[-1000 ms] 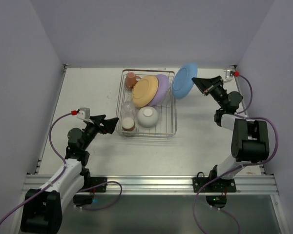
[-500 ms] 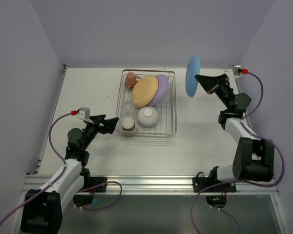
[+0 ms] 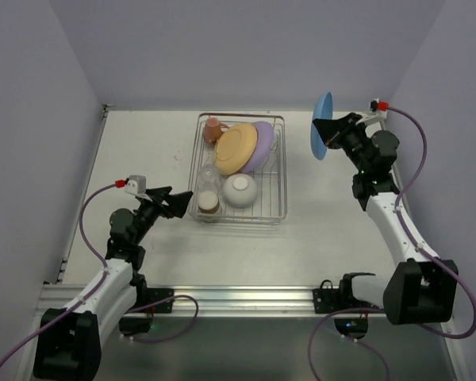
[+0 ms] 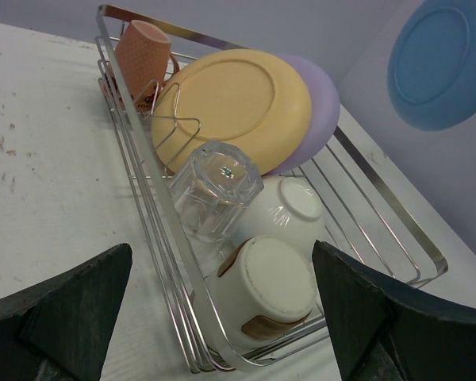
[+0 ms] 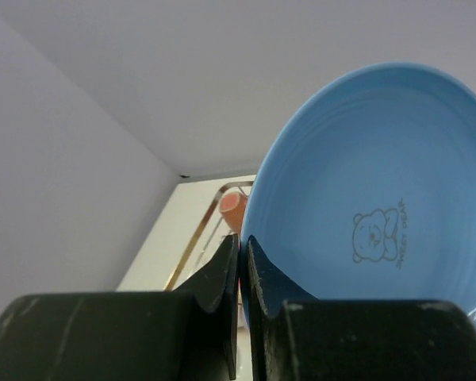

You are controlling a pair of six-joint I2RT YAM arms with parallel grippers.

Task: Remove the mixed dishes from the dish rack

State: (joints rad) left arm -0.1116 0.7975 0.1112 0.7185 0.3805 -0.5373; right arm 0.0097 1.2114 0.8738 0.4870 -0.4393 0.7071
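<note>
Blue plate (image 3: 323,125), rim pinched tight in right gripper (image 5: 239,262), has swung edge-on, airborne right of dish rack (image 3: 284,171), so first dish out; left gripper (image 3: 182,200) gapes empty near it.

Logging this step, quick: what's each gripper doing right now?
Left gripper: open, holding nothing.
Right gripper: closed on the blue plate's rim.
</note>
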